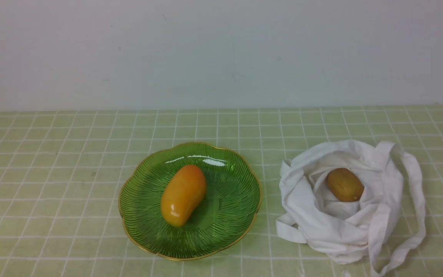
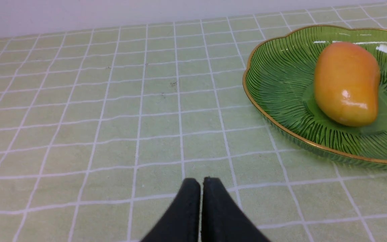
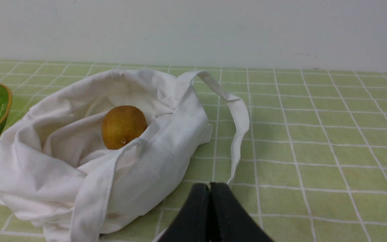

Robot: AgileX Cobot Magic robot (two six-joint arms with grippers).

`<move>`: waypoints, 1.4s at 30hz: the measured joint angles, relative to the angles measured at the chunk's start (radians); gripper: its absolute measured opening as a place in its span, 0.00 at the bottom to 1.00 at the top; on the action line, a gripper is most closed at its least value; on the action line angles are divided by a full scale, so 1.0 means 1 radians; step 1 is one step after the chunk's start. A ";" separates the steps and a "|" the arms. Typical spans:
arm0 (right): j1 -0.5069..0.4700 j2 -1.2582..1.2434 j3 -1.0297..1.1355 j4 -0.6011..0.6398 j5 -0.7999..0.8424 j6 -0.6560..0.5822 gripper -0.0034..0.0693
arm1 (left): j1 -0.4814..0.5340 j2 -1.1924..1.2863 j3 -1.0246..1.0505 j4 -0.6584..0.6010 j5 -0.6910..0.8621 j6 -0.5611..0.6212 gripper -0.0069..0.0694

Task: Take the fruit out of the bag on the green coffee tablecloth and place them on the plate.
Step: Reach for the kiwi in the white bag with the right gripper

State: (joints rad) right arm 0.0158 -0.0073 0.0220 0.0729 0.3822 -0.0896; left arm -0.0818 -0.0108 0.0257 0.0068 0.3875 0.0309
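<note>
A brown-olive kiwi [image 1: 345,184] lies in the open mouth of the white cloth bag [image 1: 313,215] on the right of the green checked tablecloth [image 1: 52,173]. The kiwi [image 3: 123,126] and bag [image 3: 153,158] also show in the right wrist view. The green glass plate [image 1: 229,215] with gold rim sits left of the bag and holds a glossy orange mango [image 1: 183,194]. My left gripper [image 2: 201,183] is shut and empty, near the plate [image 2: 281,87]. My right gripper [image 3: 210,188] is shut and empty, just short of the bag's near side. Neither gripper shows in the front view.
A long white strap [image 1: 413,215] loops out from the bag toward the front right edge. A white wall [image 1: 221,54] closes off the back of the table. The cloth reaches left of the plate with only small dark specks [image 2: 173,84] on it.
</note>
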 joint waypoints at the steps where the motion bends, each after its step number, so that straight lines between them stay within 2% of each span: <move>1: 0.000 0.000 0.000 0.000 0.000 0.000 0.03 | 0.000 0.000 0.000 0.000 0.000 0.000 0.08; 22: 0.000 0.000 0.000 -0.006 -0.003 0.010 0.03 | 0.000 0.000 0.000 0.000 0.000 0.000 0.08; 24: 0.000 0.000 0.004 0.030 -0.029 0.047 0.03 | 0.000 0.000 0.000 0.000 0.000 0.000 0.08; 28: 0.000 0.000 0.008 0.261 -0.191 0.179 0.03 | 0.000 0.000 0.000 0.000 0.000 0.000 0.08; 29: 0.000 0.000 0.008 0.270 -0.198 0.182 0.03 | 0.000 0.000 0.000 0.000 0.000 0.000 0.08; 31: 0.000 0.000 0.008 0.365 -0.270 0.210 0.03 | 0.000 0.000 0.000 0.000 0.000 0.000 0.08; 38: -0.002 0.000 0.008 0.410 -0.298 0.212 0.03 | 0.000 0.000 0.000 0.000 0.000 0.000 0.08; 42: -0.004 0.000 0.005 0.458 -0.395 0.239 0.03 | 0.000 0.000 0.000 0.000 0.000 0.000 0.08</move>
State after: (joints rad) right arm 0.0122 -0.0073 0.0273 0.5307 -0.0129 0.1495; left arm -0.0818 -0.0108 0.0257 0.0068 0.3875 0.0309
